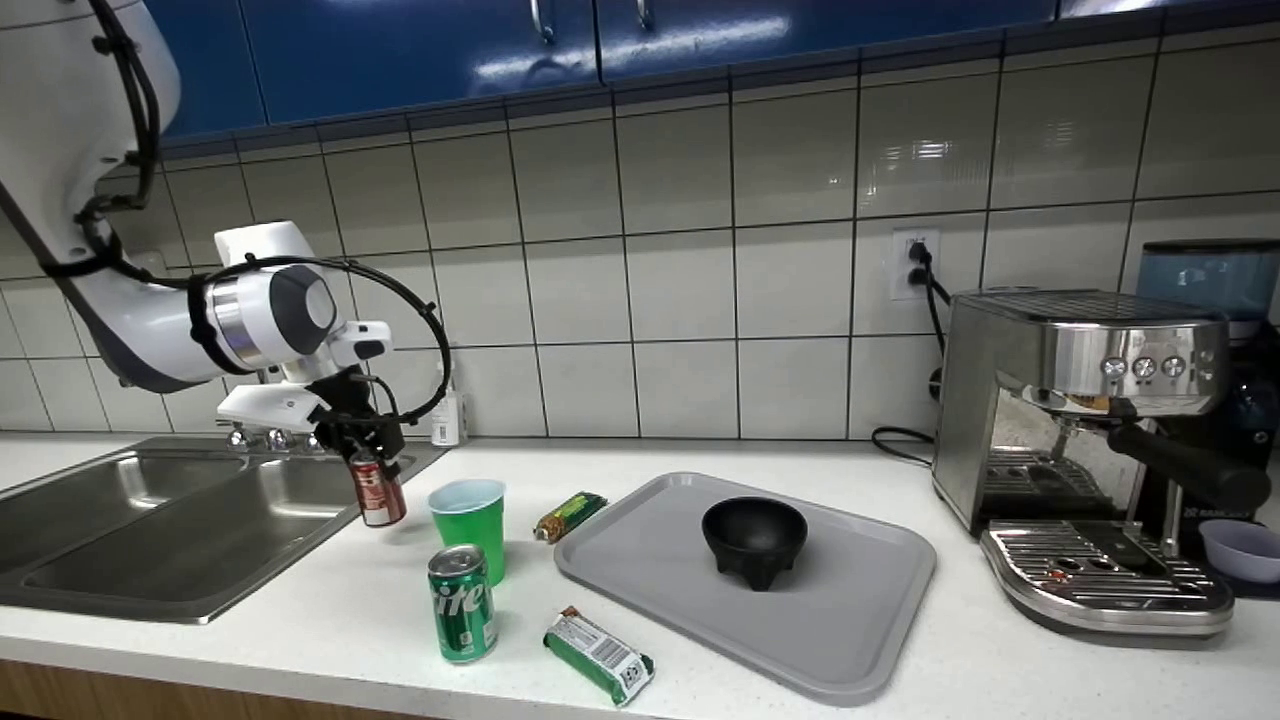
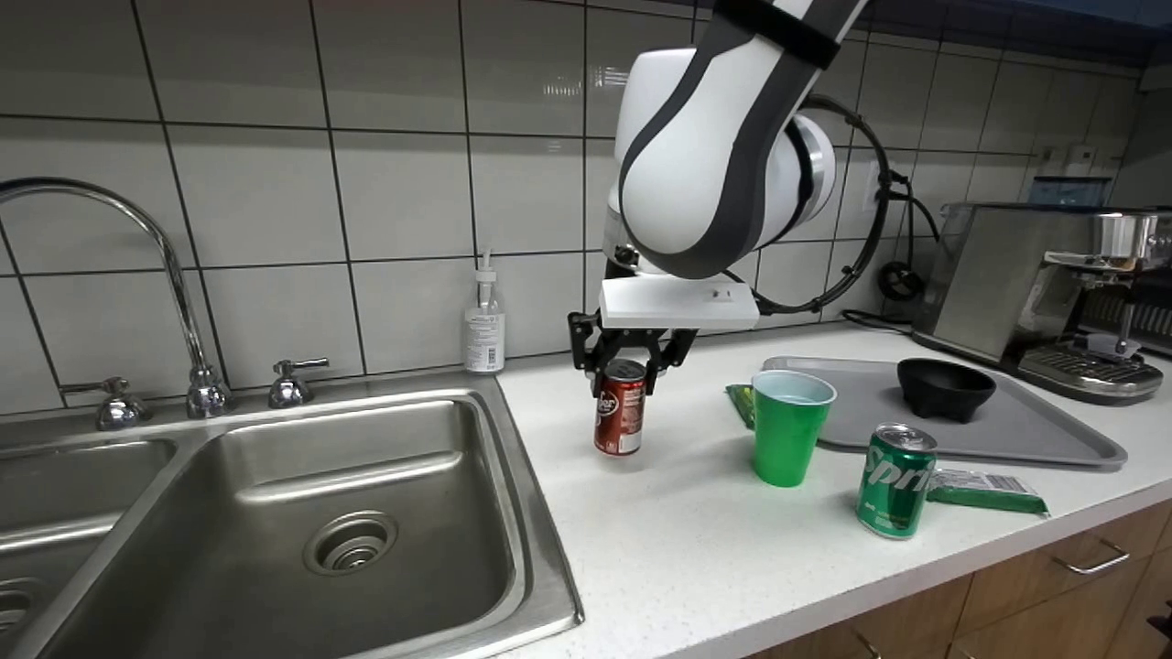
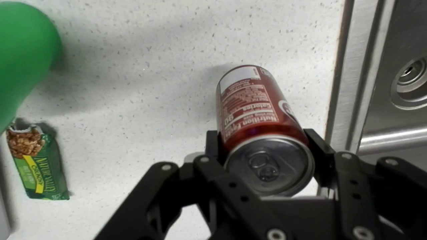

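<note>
Beside a double-basin stainless-steel sink [image 2: 547, 549], the black two-finger gripper [image 3: 263, 143] of a white robot arm [image 2: 696, 183] clamps a red aluminum soda can [image 3: 250, 100] by its upper end, one finger on either side. The can is over the speckled white table [image 2: 678, 567], btwn the sink & a tall green plastic cup [image 2: 789, 430], w/ no contact w/ either.

Step in hand, as best judged: the grasp is made and the can is under control. Any move from here prob. calls for a firm, even squeeze, the can level, and room to clear the cup.

Hard to tell: whether the can's base touches the table or sits just off it, & whether it leans slightly. Its brand name is turned pt. away. The wrist view crops the cup and the rear of the gripper; both exterior views cut off the upper arm. In an exterior view, a green-and-silver soda can [image 1: 462, 610] covers pt. of the cup; also in an exterior view, the cup hides most of a green-wrapped granola bar [image 2: 740, 405], label legible in the wrist view.
</note>
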Robot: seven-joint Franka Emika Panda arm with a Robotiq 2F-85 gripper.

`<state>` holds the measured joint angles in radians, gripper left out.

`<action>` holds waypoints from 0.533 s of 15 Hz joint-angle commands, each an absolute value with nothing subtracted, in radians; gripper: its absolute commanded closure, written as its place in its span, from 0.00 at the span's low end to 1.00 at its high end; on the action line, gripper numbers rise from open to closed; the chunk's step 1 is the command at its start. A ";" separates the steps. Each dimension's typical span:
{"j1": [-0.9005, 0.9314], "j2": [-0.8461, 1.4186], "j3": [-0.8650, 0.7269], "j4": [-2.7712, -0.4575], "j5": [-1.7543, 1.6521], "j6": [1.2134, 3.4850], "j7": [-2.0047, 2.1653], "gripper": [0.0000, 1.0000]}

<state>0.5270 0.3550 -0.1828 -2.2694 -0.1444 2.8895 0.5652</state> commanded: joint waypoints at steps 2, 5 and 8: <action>0.505 0.364 -0.130 -2.245 -0.151 2.834 0.578 0.62; 0.508 0.374 -0.121 -2.245 -0.155 2.832 0.580 0.62; 0.508 0.380 -0.114 -2.245 -0.153 2.829 0.577 0.62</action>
<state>0.5258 0.3804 -0.1363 -2.2691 -0.1442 2.8646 0.5652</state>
